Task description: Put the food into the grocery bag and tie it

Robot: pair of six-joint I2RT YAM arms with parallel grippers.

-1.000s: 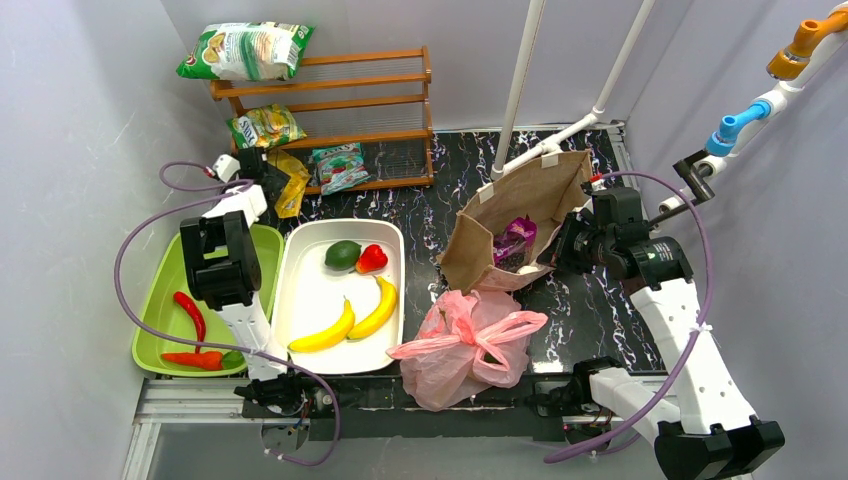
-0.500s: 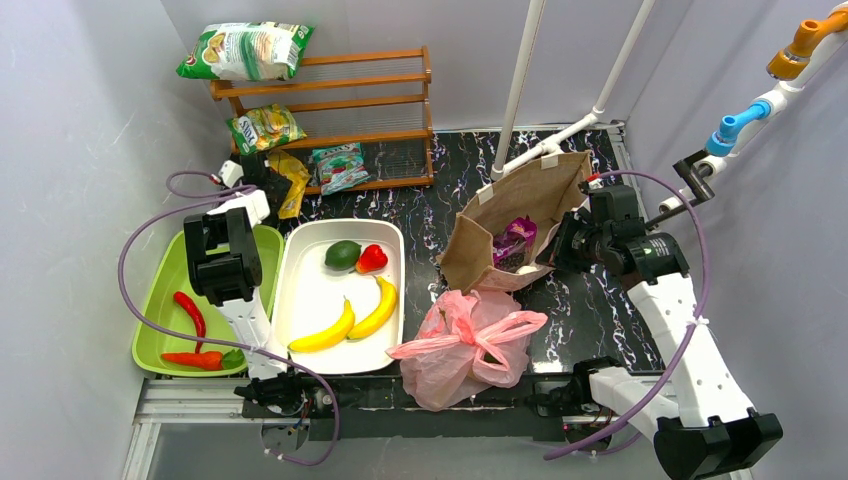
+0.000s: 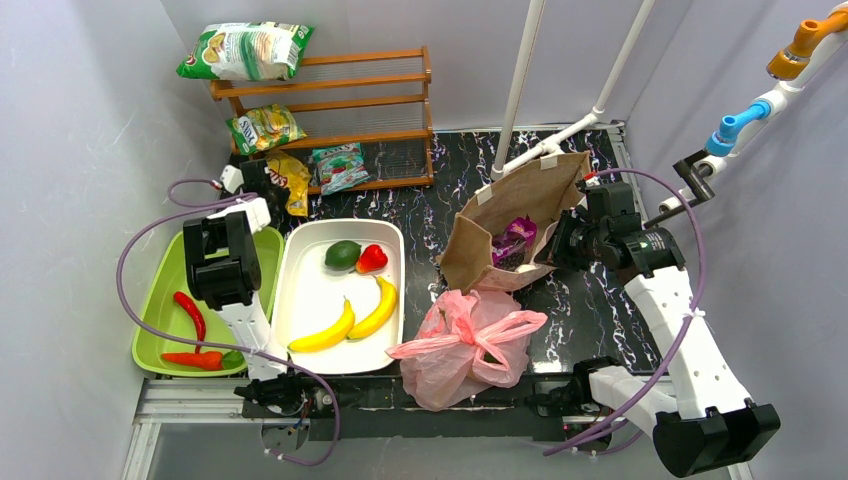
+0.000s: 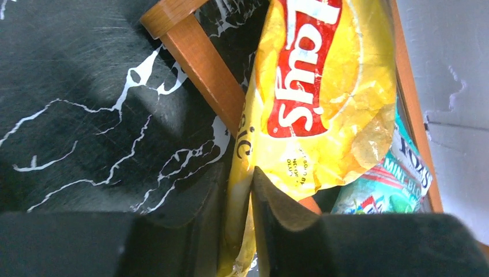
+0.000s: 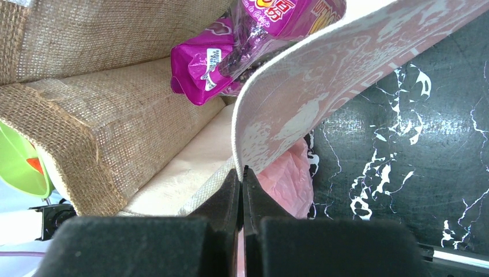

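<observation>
Two yellow bananas [image 3: 325,332] [image 3: 378,308] lie in the white tray [image 3: 290,290]. The pink grocery bag [image 3: 470,340] slumps at the near edge, handles bunched on top; a bit of the pink grocery bag [image 5: 288,179] also shows in the right wrist view. My left gripper [image 3: 262,183] [image 4: 239,190] is at the back left, shut on the lower edge of a yellow chip bag [image 4: 311,104] [image 3: 293,185] leaning on the rack. My right gripper [image 3: 556,248] [image 5: 243,170] is shut on the rim of the brown bag [image 3: 520,215] [image 5: 323,81].
A wooden rack [image 3: 340,90] with snack bags stands at the back. The green tray [image 3: 165,300] at the left holds red chillies. An avocado [image 3: 342,254] and a red pepper [image 3: 372,258] share the white tray. A purple packet [image 3: 515,238] sits in the brown bag. White poles [image 3: 525,80] rise behind.
My left gripper has closed from wide open onto the yellow chip bag, which has shifted a little. The right gripper has stayed shut on the brown bag's rim.
</observation>
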